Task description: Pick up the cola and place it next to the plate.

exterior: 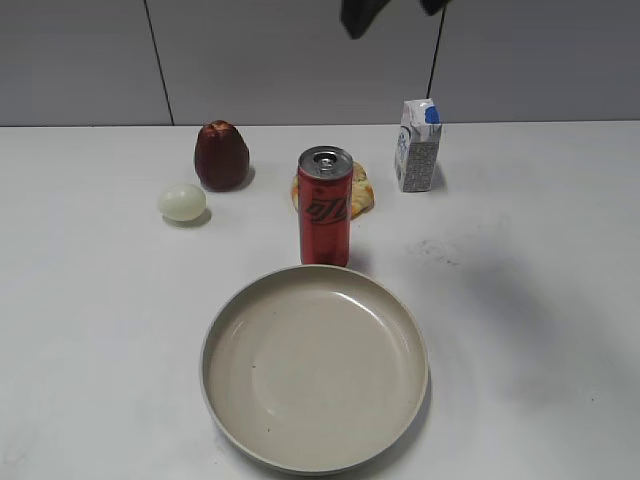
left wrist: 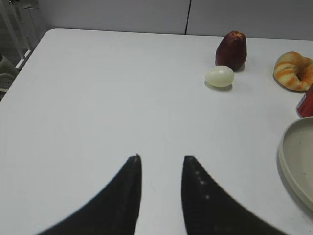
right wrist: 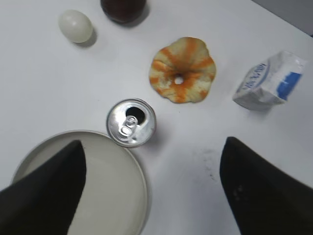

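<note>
Red aluminium can, the cola [exterior: 325, 206], standing upright on the white table [exterior: 530, 330], just behind the far rim of the plate [exterior: 225, 400]. Its body is tall and slim, with black lettering across the red side; the silver top carries a pull tab and, seen from above in the right wrist view [right wrist: 131, 122], an oval opening beside the tab. From above the can sits just outside the plate's rim [right wrist: 142, 191], close enough that contact cannot be judged. The plate is a wide, shallow, plain beige dish with a raised rim, holding nothing.

Behind the can lies an orange-and-cream pastry [exterior: 362, 190], ring-shaped with a small central hole [right wrist: 183, 76]. Left of it stands a dark red fruit [exterior: 221, 155], with a pale egg-shaped object [exterior: 182, 202] just in front of that. A small white-and-blue carton [exterior: 417, 146] stands upright to the right, well apart from the can.

Right gripper [right wrist: 151, 191]: jaws spread wide, holding nothing, positioned above the table with the can between and slightly ahead of the two dark fingers [right wrist: 49, 191]. In the exterior view only dark parts of this arm show at the top edge [exterior: 358, 15].

Left gripper [left wrist: 161, 161]: fingers parted with a narrow gap, holding nothing, over bare table well to the left of the objects; the can shows only as a red sliver at the right edge [left wrist: 306, 103].
</note>
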